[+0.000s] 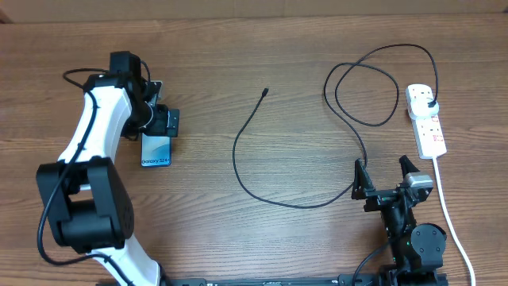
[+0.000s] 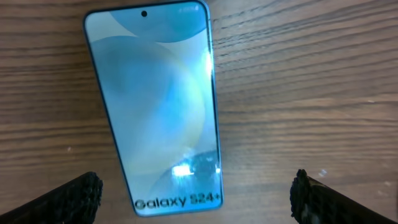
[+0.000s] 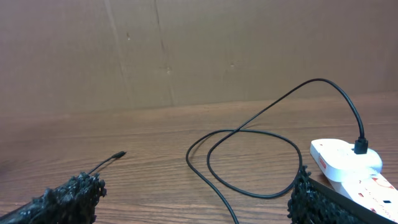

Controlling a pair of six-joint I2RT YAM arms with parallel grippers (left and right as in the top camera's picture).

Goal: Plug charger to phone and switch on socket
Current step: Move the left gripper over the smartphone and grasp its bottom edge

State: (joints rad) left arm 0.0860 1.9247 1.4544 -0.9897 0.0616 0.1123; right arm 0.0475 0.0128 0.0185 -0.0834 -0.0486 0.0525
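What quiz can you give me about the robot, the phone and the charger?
1. True or false: the charger is already plugged into the phone.
2. What colour is the socket that holds the charger's plug?
3. What hangs above the phone? A. the left gripper B. the socket C. the charger

Key: 1 false, its small tip lies alone on the table. 2 white. 3 A.

wood table [image 1: 262,48]: phone [image 1: 156,149], charger [image 1: 270,171], socket [image 1: 425,119] on it.
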